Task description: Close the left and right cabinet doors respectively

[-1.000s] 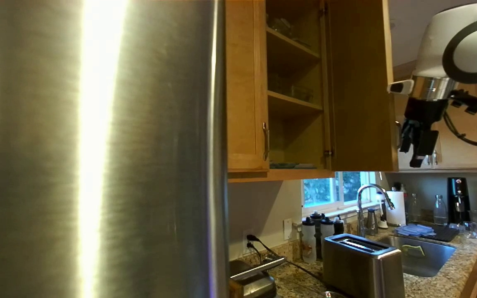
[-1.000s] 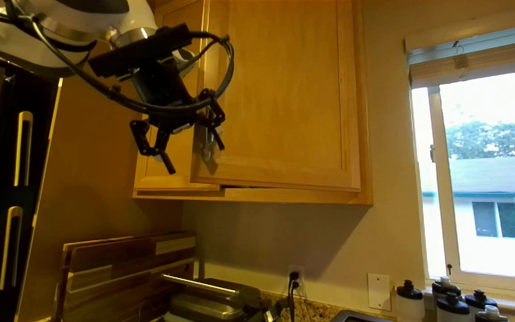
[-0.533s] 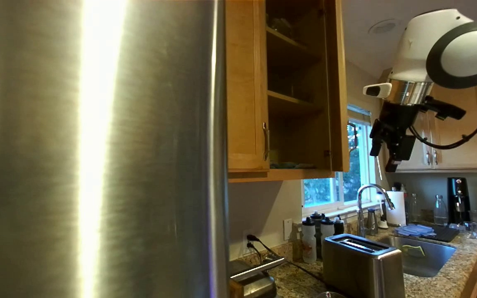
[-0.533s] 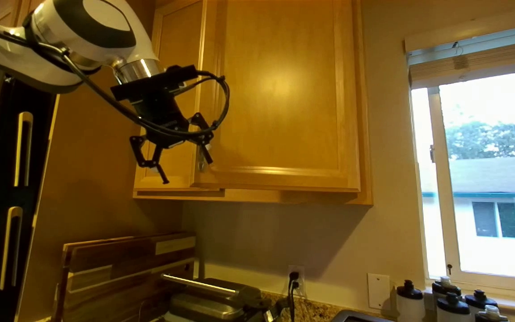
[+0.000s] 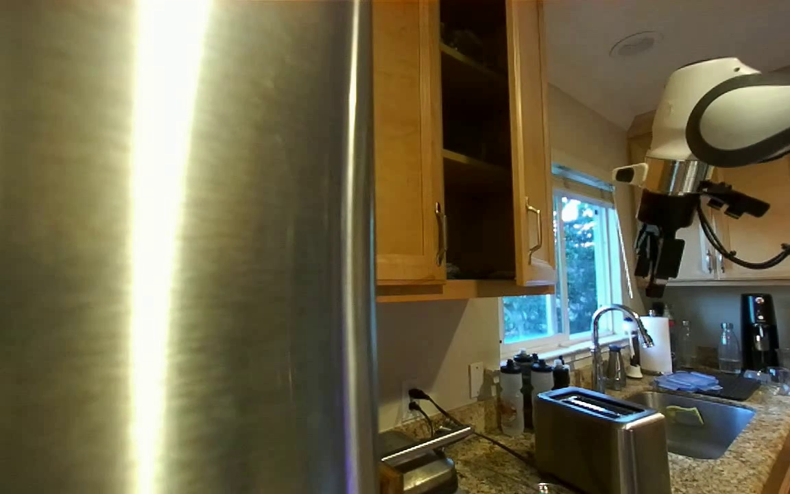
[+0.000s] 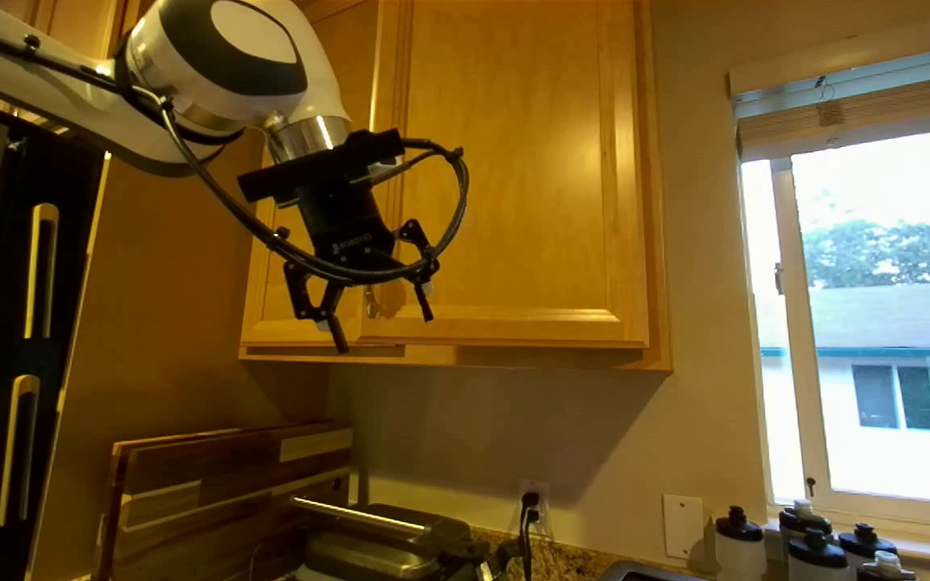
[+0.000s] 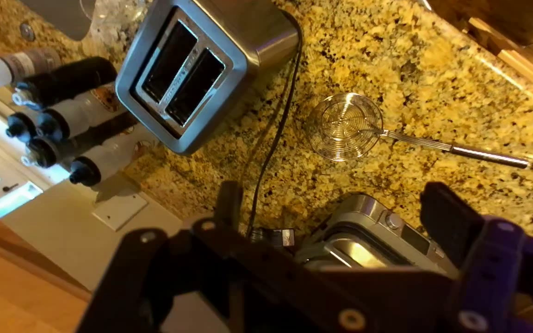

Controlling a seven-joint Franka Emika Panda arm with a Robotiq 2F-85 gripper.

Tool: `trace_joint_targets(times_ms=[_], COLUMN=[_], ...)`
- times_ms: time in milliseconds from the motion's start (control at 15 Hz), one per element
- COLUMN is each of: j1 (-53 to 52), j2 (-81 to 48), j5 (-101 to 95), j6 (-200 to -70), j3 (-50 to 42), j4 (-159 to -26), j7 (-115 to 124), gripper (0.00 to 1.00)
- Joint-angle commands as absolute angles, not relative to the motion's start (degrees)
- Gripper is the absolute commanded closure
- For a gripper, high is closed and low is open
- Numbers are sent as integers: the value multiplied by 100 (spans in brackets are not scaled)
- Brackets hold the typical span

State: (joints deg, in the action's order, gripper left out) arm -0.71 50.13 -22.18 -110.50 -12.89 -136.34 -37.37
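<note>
The honey-coloured left cabinet door [image 5: 402, 144] lies flat against the cabinet in an exterior view; part of it [image 6: 269, 315] shows behind my gripper in an exterior view. The right cabinet door [image 5: 531, 158] stands partly open on its right-hand hinges, its front and bar handle visible, dark shelves showing in the gap. Its broad front [image 6: 513, 177] fills the middle of an exterior view. My gripper [image 6: 384, 332] points down before the door's lower left part, fingers wide apart and empty; contact cannot be told. It shows right of the doors [image 5: 654, 278] and over the counter in an exterior view.
A steel fridge panel [image 5: 251, 247] stands left of the cabinet. Below are a toaster [image 5: 601, 439], a grill appliance [image 6: 384, 541], several bottles [image 6: 816, 553] and cutting boards [image 6: 231, 500]. A wire skimmer [image 7: 345, 127] lies on the granite counter. A faucet [image 5: 597, 343] stands by the window.
The right door has swung from wide open to partly open. My gripper has moved lower, first left and then slightly right in an exterior view, staying open. The left door has not moved.
</note>
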Motion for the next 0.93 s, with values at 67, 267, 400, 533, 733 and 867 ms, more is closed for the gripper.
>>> trace_joint_targets(times_ms=[67, 267, 400, 533, 733, 867], j1=[-9, 7, 11, -30, -302, -454], j2=[4812, 4585, 4555, 4597, 4617, 4556], j5=[-2004, -1879, -1860, -1760, -1191, -767], j6=[-11038, -11039, -11039, -11097, -11482, -11856], j3=[-1314, -1309, -1308, -1352, -1364, -1317], j4=[-13528, -13409, -13385, -13446, -13361, -13264], j7=[-3307, -3024, -3009, -2996, -2909, -2859], gripper=[0, 0, 0, 0, 0, 28])
